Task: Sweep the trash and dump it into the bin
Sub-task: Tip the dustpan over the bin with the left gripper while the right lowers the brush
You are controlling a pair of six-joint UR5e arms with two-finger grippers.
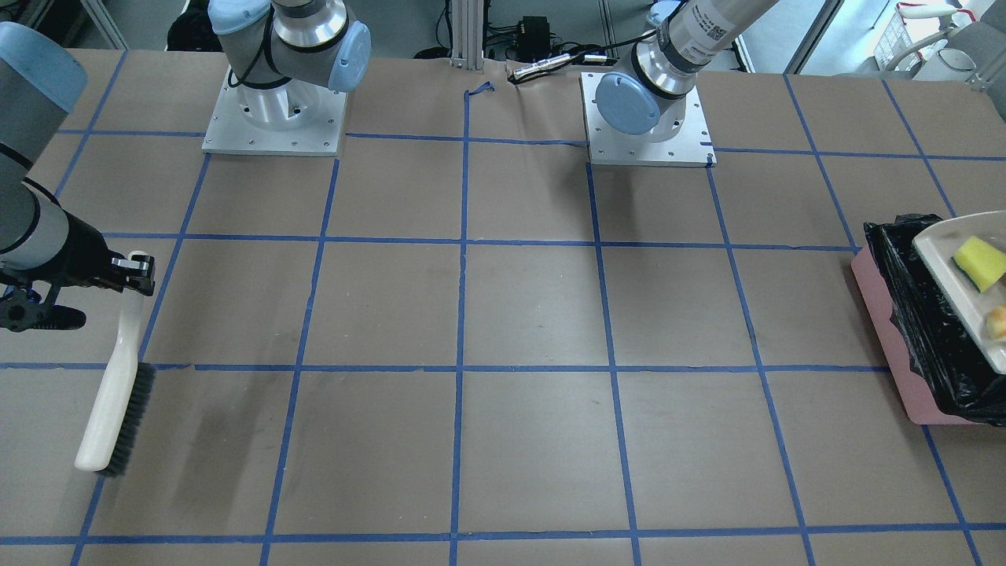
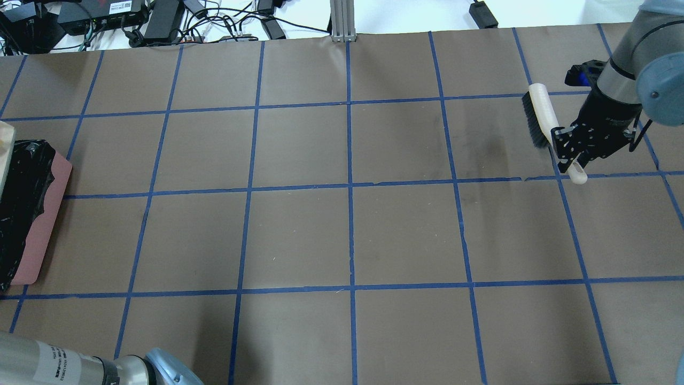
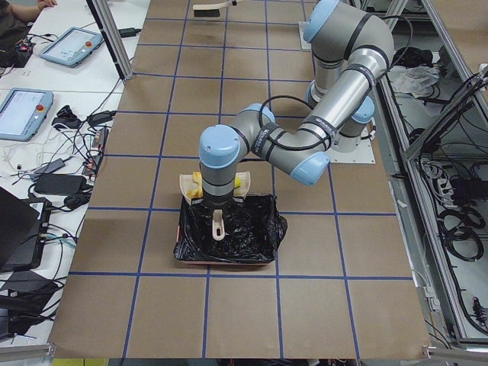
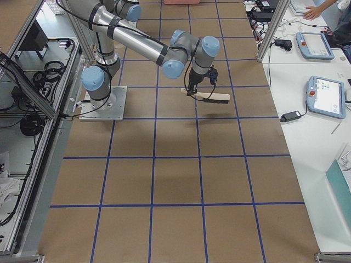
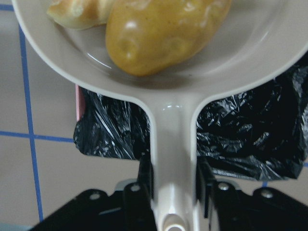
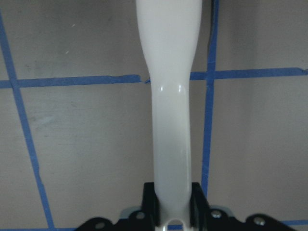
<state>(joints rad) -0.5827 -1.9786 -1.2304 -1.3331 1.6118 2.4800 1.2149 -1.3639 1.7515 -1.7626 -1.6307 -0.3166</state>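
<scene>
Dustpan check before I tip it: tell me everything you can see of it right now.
The dustpan is cream, glossy and plastic-looking: a shallow scoop with a raised rim that narrows into a straight handle. The left gripper is shut on that handle, one finger on either side. The scoop is held over the pink bin and its black liner. Inside lie the potato-shaped lump, the croissant beside it, and the green-and-yellow sponge.

Brown bench [image 1: 534,314] with blue tape grid. Cream brush [image 1: 118,381] near one end edge; cream dustpan [image 1: 943,248] at the opposite end.
</scene>
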